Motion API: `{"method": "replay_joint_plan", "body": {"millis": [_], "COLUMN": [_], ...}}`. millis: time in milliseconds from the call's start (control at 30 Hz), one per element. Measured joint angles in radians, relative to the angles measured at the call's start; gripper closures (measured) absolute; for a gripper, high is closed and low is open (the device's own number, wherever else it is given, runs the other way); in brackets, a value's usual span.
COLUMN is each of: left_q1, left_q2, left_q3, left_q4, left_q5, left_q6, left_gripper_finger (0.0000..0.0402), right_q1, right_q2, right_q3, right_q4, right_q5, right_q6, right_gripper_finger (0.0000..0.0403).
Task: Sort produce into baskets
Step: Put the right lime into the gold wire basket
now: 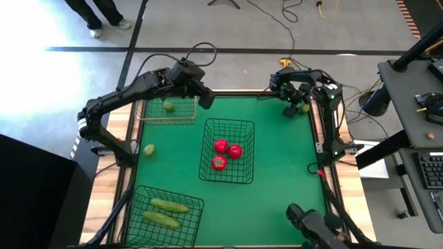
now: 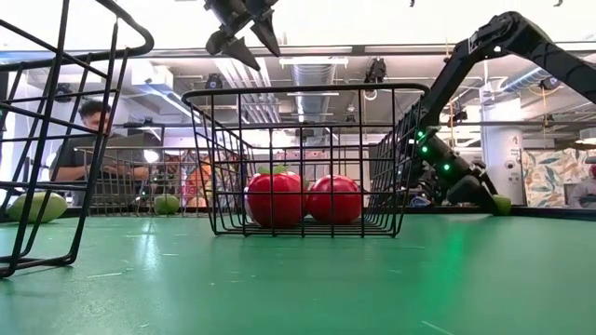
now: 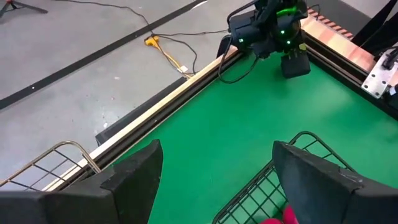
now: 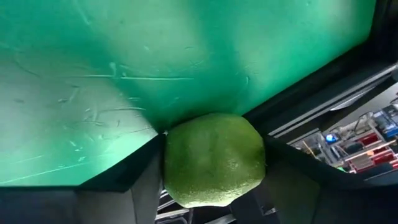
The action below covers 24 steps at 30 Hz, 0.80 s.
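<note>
My right gripper [image 1: 299, 105] is low at the table's far right corner, shut on a lime [image 4: 214, 158]. My left gripper [image 3: 217, 168] hangs open and high above the far edge, between the brownish wire basket [image 1: 181, 120] and the middle black basket [image 1: 243, 126]. A second lime [image 1: 168, 106] lies in the brownish basket and a third lime [image 1: 148, 149] rests on the mat at the left. Three tomatoes [image 1: 226, 153] sit in the middle basket. Two cucumbers [image 1: 166, 211] lie in the near-left black basket [image 1: 197, 202]. My right gripper pinches the lime by two opposite sides [image 4: 174, 162] between its two fingers [image 4: 134, 180]. The fingers come slanting down toward the far right corner. The lime [image 2: 501, 203] sits at mat level, close to the table's raised rim.
The dark raised rim [image 4: 323, 93] runs right behind the held lime. Cables lie on the floor beyond the far edge [image 3: 168, 53]. A person [image 2: 93, 140] sits beyond the table in the low view. Another dark device [image 1: 315, 225] stands at the near right corner.
</note>
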Motion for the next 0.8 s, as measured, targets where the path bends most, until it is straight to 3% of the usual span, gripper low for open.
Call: {"method": "replay_joint_plan", "body": {"millis": [167,267,333,467,567,667,800], "left_q1": [0.000,0.000,0.000,0.008,0.010,0.017,0.022], "left_q2": [0.002,0.010,0.022,0.069,0.128,0.196,0.291], "left_q3": [0.000,-0.004,-0.010,-0.011,-0.009,0.012,0.037], "left_q4": [-0.019,-0.024,-0.021,-0.034,-0.031,-0.016,0.034], "left_q5": [0.053,0.056,0.058,0.138,0.145,0.146,0.143], "left_q6": [0.005,0.006,0.003,-0.044,-0.048,-0.041,-0.041], "left_gripper_finger": [0.0117,0.0119,0.0120,0.0121,0.0121,0.0121,0.0121], "right_q1": [0.036,0.069,0.087,0.111,0.138,0.181,0.244], "right_q2": [-0.055,-0.109,-0.150,-0.213,-0.224,-0.216,-0.174], "right_q3": [-0.002,-0.002,-0.002,-0.002,-0.002,-0.002,-0.002], "right_q4": [0.005,0.058,0.135,0.404,0.648,0.788,0.849], "right_q5": [-0.024,-0.099,-0.229,-0.645,-0.814,-0.833,-0.830], "right_q6": [0.006,-0.004,0.017,0.202,0.342,0.386,0.314], "right_gripper_finger": [0.0194,0.0188,0.0185,0.0185,0.0187,0.0187,0.0187]}}
